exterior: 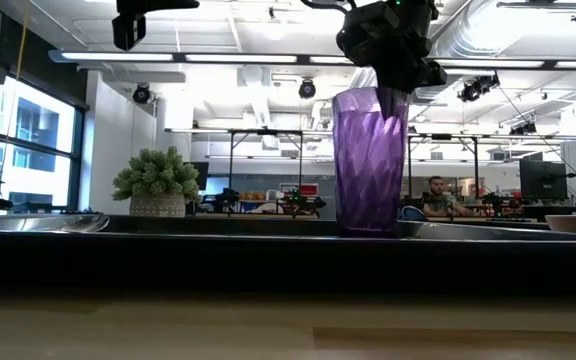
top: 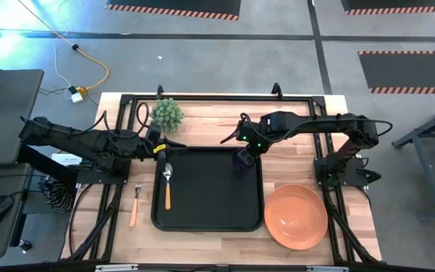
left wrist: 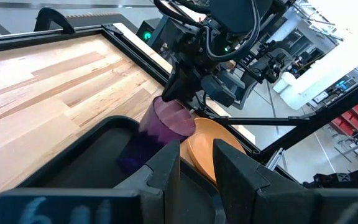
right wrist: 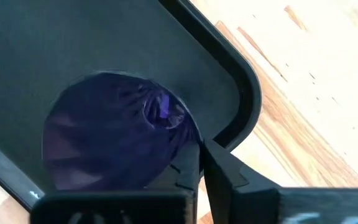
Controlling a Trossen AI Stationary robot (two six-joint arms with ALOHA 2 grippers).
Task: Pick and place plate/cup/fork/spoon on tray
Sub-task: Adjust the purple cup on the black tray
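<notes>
- I am seeing my right gripper [top: 242,157] sitting over the upper right corner of the tray [top: 207,224] in the high view, its fingers pinched narrow on the rim of the cup [top: 241,162].
- In the low view that gripper [exterior: 396,84] is coming in from the top of the frame and biting the cup's [exterior: 370,160] right-hand lip; the purple tumbler is standing upright, its base level with the tray's rim.
- In the right wrist view I am looking down into the cup [right wrist: 114,137], with one dark finger [right wrist: 225,171] outside its wall; the tray's rounded corner [right wrist: 246,93] is curving just beside it and bare wood is lying beyond.
- My left gripper [top: 162,146] is hanging at the upper left corner of the tray in the high view, its two fingers [left wrist: 166,171] standing partly apart with nothing between them.
- The spoon [top: 167,184] is lying on the tray's left side, bowl toward the top of the frame.
- The fork [top: 135,202] is lying on the wood just left of the tray, tines toward the top.
- The plate [top: 296,216] is resting on the table at the lower right, touching or just overlapping the tray's right edge; I cannot tell which.
- A spiky green plant [top: 167,113] is standing near the table's upper edge, left of centre.
- In the low view a person [exterior: 438,195] is sitting far back in the room at right.
</notes>
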